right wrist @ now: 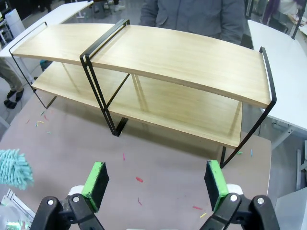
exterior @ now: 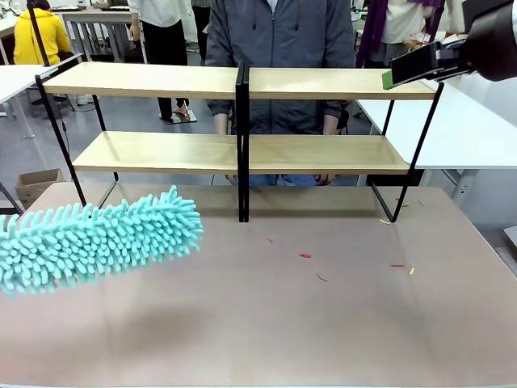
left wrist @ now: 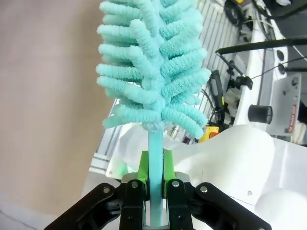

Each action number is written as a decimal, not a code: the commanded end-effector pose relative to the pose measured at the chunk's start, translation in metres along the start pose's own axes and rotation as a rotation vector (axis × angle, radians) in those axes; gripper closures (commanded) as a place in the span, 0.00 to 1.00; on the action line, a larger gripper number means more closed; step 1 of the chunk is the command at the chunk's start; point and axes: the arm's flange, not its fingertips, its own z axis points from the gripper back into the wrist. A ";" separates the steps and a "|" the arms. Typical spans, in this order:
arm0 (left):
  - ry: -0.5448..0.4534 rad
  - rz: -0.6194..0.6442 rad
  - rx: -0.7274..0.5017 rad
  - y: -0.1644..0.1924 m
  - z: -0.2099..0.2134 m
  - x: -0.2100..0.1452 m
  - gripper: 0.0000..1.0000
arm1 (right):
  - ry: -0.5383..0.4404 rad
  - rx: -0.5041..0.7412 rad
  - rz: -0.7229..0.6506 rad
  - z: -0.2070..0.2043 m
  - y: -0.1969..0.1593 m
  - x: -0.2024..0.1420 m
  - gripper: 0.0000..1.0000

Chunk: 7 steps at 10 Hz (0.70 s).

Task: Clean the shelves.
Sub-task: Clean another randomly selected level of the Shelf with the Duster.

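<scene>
One duster [exterior: 97,238] clamped in left fingers [left wrist: 144,165]; right fingers [right wrist: 96,184] spread empty before two shelves [right wrist: 168,57].

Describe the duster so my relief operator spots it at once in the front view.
Start at the shelves standing across the brown tabletop, then look down to the near left corner. There a fluffy turquoise microfibre duster hangs over the table, its thin handle clamped in the left gripper. Nothing else there is shaggy or turquoise.

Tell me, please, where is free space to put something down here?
Both boards of the shelves lie bare either side of the central post. The brown tabletop in front is open apart from tiny coloured scraps. The table's left side is crowded by the duster.
</scene>
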 end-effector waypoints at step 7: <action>-0.661 -0.027 0.145 0.010 0.135 -0.100 0.87 | -0.002 0.002 -0.003 0.000 -0.001 0.001 0.00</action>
